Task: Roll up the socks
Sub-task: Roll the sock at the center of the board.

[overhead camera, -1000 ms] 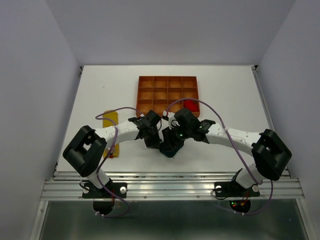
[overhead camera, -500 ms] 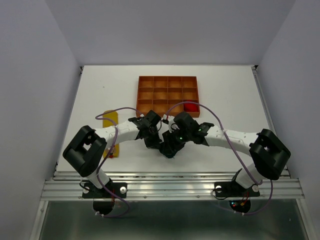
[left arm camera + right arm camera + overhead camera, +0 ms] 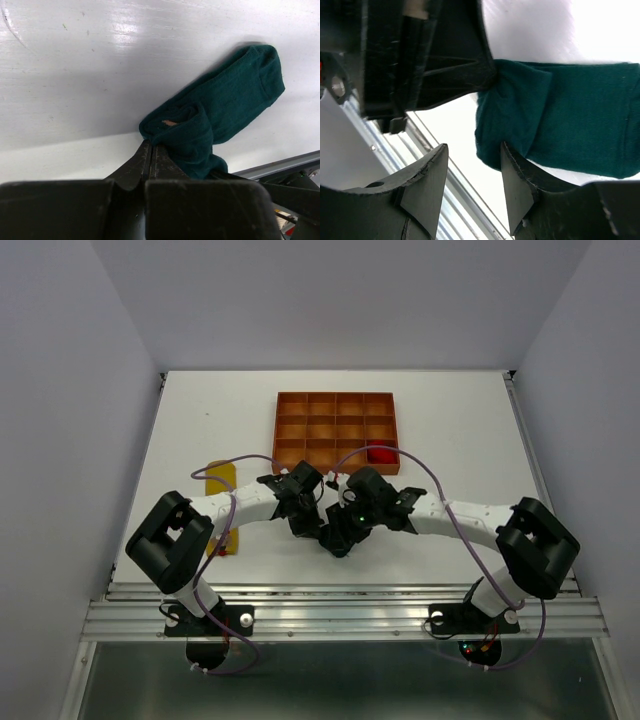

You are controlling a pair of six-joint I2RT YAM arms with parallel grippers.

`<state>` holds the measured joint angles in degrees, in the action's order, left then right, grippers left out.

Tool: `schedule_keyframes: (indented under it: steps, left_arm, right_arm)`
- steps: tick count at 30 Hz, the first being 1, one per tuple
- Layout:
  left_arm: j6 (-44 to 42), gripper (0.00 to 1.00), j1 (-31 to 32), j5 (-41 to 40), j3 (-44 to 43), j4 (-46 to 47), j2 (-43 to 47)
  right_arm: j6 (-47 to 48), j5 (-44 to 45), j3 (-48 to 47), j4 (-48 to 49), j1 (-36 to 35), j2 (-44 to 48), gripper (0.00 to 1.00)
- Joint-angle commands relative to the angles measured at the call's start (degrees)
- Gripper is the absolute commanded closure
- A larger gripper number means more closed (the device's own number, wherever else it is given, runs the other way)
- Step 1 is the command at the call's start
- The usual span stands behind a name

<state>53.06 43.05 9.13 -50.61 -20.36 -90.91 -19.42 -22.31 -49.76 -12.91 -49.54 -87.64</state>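
Observation:
A dark teal sock point(image 3: 235, 95) lies on the white table with its near end folded over into a loose roll point(image 3: 512, 115). My left gripper point(image 3: 151, 145) is shut, its tips pinching the edge of that fold. My right gripper point(image 3: 473, 146) stands open beside the roll; one finger point(image 3: 517, 185) rests against the fold and the other finger point(image 3: 427, 180) is off the fabric. In the top view both grippers, left point(image 3: 306, 523) and right point(image 3: 338, 540), meet at the table's near middle and cover the teal sock. A yellow sock point(image 3: 220, 502) lies flat at the left. A red sock point(image 3: 380, 452) sits in the tray.
An orange-brown compartmented tray point(image 3: 300, 430) stands behind the grippers at mid-table. The metal rail point(image 3: 340, 605) of the table's near edge runs close below the sock. Purple cables point(image 3: 440, 490) loop over both arms.
My right gripper has edged slightly left and nearer, closing in on the sock's fold, and its jaws narrowed a little. The left gripper has stayed shut in place.

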Motion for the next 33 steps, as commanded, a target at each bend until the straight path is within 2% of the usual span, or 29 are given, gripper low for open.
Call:
schedule_keyframes:
  steps: [1,11,13,14,15,19,29,33]
  left_arm:
    - [-0.1,1.00,0.3,-1.4,-0.5,-2.8,0.0]
    - [-0.2,1.00,0.3,-1.5,-1.5,-4.2,1.3]
    - [-0.1,0.92,0.3,-2.2,-2.0,-5.0,1.9]
    - [-0.1,0.84,0.3,-2.3,-2.1,-5.2,2.4]
    - [-0.1,0.80,0.3,-2.3,-2.2,-5.3,2.8]
    - [-0.2,0.71,-0.2,-2.6,-2.6,-6.2,4.3]
    - [-0.9,0.70,-6.5,-2.4,1.6,-6.9,10.2]
    - [-1.6,0.70,-7.8,-2.5,2.4,-7.2,12.2]
  right_arm:
    - [1.6,5.8,0.5,-0.6,-1.1,-1.2,0.48]
    - [3.9,18.0,-1.4,-5.1,-4.9,-4.3,0.47]
    - [4.6,20.5,-1.8,-5.4,-6.1,-4.8,0.46]
    - [4.7,21.6,-2.1,-6.0,-6.6,-5.2,0.46]
    - [5.2,24.0,-2.4,-6.3,-7.7,-5.8,0.46]
    - [5.4,28.5,-3.2,-7.1,-9.9,-7.7,0.46]
    - [4.4,36.3,-2.9,-7.7,-12.5,-10.8,0.50]
    - [4.0,36.7,-3.3,-7.7,-13.0,-11.6,0.56]
